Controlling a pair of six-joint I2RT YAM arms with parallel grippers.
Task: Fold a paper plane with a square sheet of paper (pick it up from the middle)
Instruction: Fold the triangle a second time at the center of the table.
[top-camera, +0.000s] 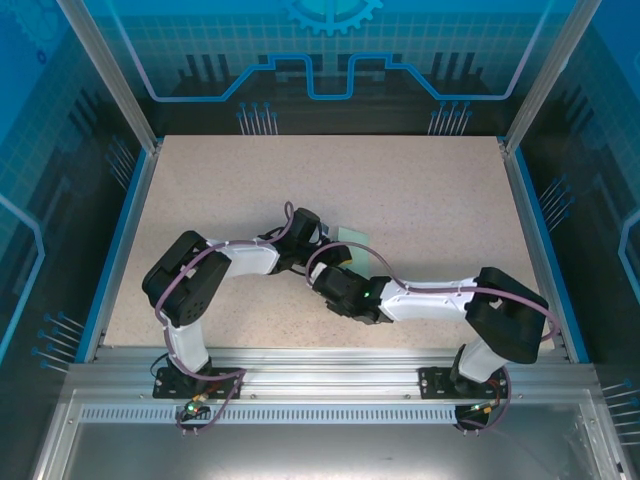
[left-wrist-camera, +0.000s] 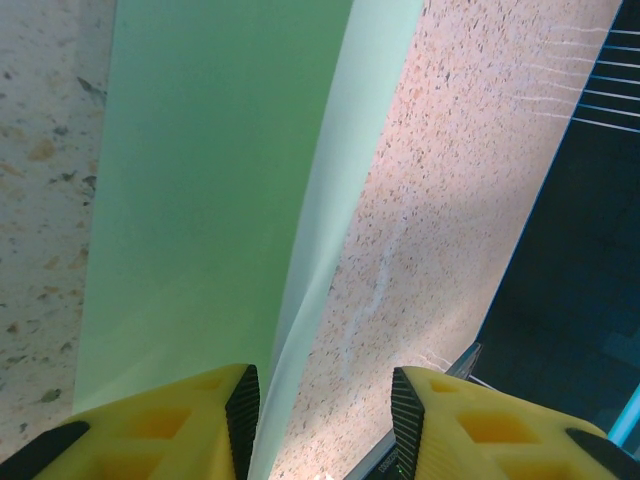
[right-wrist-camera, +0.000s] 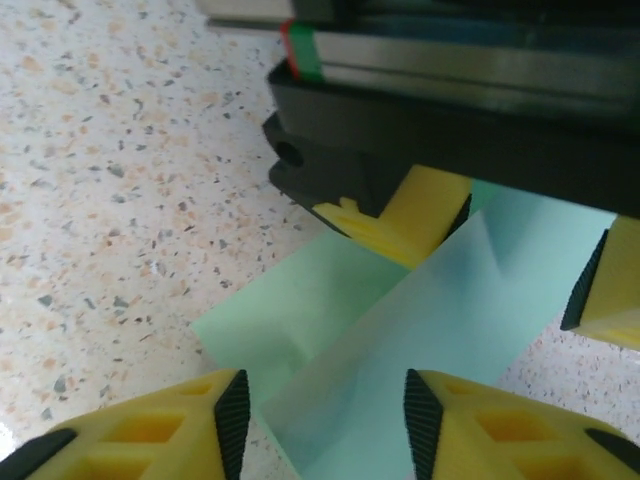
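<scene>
The square sheet of paper (top-camera: 353, 237) is pale mint green and lies part-folded on the table's middle, mostly under the two arms. In the left wrist view the sheet of paper (left-wrist-camera: 200, 200) has a long crease with one flap standing up. That flap's edge runs between the fingers of my open left gripper (left-wrist-camera: 322, 420), close to the left finger. My right gripper (right-wrist-camera: 322, 420) is open too, and the paper (right-wrist-camera: 330, 290) and its raised flap lie between its fingers. The left gripper's yellow fingers (right-wrist-camera: 428, 215) straddle the far end of that flap. Both the left gripper (top-camera: 328, 243) and the right gripper (top-camera: 340, 265) meet over the sheet.
The speckled beige table (top-camera: 420, 190) stretches wide behind and beside the arms, bounded by blue rails and metal posts. An aluminium frame (top-camera: 320, 360) runs along the near edge, where the arm bases are bolted.
</scene>
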